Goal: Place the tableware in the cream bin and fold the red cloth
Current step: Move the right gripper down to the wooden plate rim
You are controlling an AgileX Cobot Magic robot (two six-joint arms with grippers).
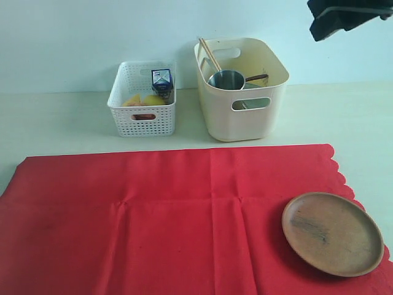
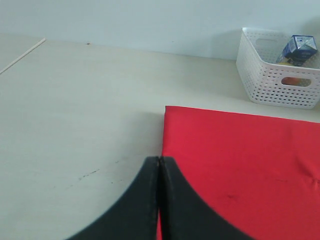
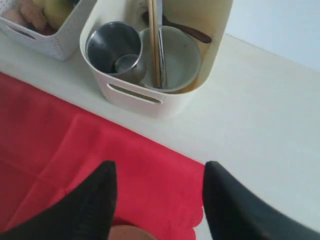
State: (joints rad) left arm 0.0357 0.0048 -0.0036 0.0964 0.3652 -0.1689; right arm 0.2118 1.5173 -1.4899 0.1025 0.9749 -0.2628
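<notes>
The red cloth [image 1: 166, 209] lies spread flat on the table, its scalloped edge to the right. A brown round plate [image 1: 334, 233] rests on its near right corner. Behind stands the cream bin [image 1: 242, 120], holding a steel cup [image 3: 112, 45], a white bowl [image 3: 182, 57], chopsticks [image 3: 156, 45] and a dark spoon [image 3: 192, 32]. My right gripper [image 3: 159, 167] hangs open and empty high above the cloth's far right corner, between plate and bin. My left gripper [image 2: 159, 160] is shut and empty over the cloth's left edge [image 2: 165, 135]; the exterior view does not show it.
A white perforated basket [image 1: 142, 98] left of the bin holds a milk carton [image 1: 162, 80] and food. Part of the right arm [image 1: 347, 15] shows dark at the top right. Bare table [image 1: 344, 117] lies right of the bin and left of the cloth [image 2: 75, 125].
</notes>
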